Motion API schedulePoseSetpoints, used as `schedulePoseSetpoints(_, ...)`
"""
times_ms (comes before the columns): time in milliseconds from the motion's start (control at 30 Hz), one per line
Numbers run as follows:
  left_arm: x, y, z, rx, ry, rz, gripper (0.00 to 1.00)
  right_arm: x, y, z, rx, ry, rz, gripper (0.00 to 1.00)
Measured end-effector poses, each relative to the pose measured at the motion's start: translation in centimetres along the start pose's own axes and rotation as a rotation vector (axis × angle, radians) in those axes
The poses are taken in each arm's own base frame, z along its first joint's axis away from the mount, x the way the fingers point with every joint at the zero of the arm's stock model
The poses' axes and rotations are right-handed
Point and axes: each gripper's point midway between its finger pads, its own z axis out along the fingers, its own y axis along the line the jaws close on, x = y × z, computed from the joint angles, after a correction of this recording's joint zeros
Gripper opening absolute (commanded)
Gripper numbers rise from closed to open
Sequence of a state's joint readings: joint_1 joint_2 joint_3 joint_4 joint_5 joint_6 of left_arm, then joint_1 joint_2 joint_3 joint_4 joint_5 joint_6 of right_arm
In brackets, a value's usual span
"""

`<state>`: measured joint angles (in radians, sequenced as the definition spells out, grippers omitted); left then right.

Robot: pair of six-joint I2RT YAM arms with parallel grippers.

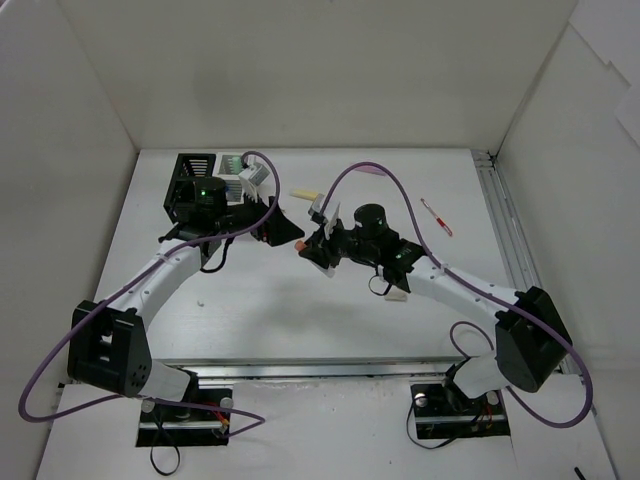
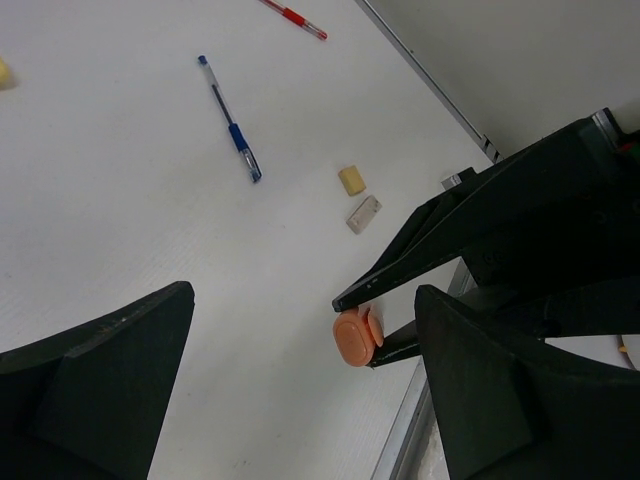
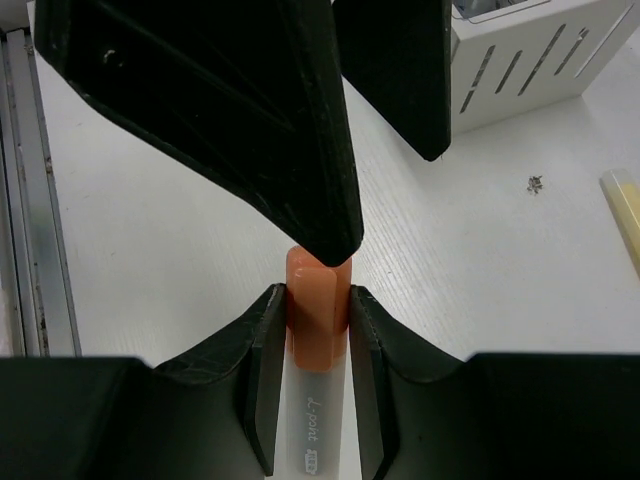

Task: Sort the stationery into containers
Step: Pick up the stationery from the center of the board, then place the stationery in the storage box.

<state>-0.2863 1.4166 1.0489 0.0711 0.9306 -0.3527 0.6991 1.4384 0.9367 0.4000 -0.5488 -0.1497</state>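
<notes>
My right gripper (image 3: 318, 297) is shut on the orange-capped highlighter (image 3: 318, 330) and holds it above the table, cap pointing at the left gripper. In the top view the right gripper (image 1: 314, 246) and the cap (image 1: 300, 243) are mid-table. My left gripper (image 1: 284, 226) is open, and in its wrist view (image 2: 305, 300) the orange cap (image 2: 354, 338) lies between its fingers, close to the right one. The black container (image 1: 192, 180) and white container (image 1: 240, 172) stand at the back left. The white one also shows in the right wrist view (image 3: 540, 50).
A yellow highlighter (image 1: 303, 194) lies behind the grippers and also shows in the right wrist view (image 3: 625, 210). A red pen (image 1: 436, 217) lies at the right. A blue pen (image 2: 230, 120), a red pen (image 2: 295, 15) and two beige erasers (image 2: 351, 180) lie on the table. A metal rail (image 1: 505, 240) runs along the right edge.
</notes>
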Motion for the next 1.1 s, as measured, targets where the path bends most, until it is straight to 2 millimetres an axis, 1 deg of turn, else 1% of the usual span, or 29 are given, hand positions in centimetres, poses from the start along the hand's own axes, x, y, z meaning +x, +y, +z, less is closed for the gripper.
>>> schedulePoseSetpoints(200,0.1,-0.4,0.0,0.024,0.001,-0.016,0.76,-0.2,-0.4,0.0,0.012,-0.002,-0.049,0.06)
schedulePoseSetpoints(400,2.0,-0.6,0.2,0.055,0.03,-0.059,0.7,-0.5,-1.2,0.0,0.055,-0.01,-0.076,0.07)
schedulePoseSetpoints(467,2.2,-0.8,0.3,0.058,0.035,-0.063,0.67,-0.7,-1.3,0.0,0.068,-0.011,-0.084,0.07)
schedulePoseSetpoints(500,2.2,-0.8,0.3,0.058,0.033,-0.061,0.63,-0.7,-1.3,-0.1,0.072,-0.011,-0.09,0.07)
schedulePoseSetpoints(567,2.2,-1.0,0.5,0.06,0.032,-0.056,0.58,-0.7,-1.3,0.0,0.077,-0.01,-0.101,0.07)
schedulePoseSetpoints(600,2.1,-1.0,0.5,0.06,0.031,-0.054,0.53,-0.7,-1.2,0.0,0.074,-0.009,-0.104,0.07)
schedulePoseSetpoints(767,2.1,-1.5,0.8,0.071,0.032,-0.044,0.45,-0.8,-0.8,0.2,0.075,-0.006,-0.129,0.08)
schedulePoseSetpoints(867,2.4,-2.0,1.3,0.085,0.042,-0.042,0.3,-0.8,-0.3,0.4,0.068,-0.007,-0.142,0.08)
schedulePoseSetpoints(967,2.7,-2.3,1.6,0.101,0.051,-0.042,0.29,-0.8,-0.4,0.5,0.086,-0.002,-0.151,0.09)
schedulePoseSetpoints(1100,2.2,-2.5,1.9,0.131,0.036,-0.027,0.29,-1.1,-1.0,0.4,0.125,-0.006,-0.168,0.09)
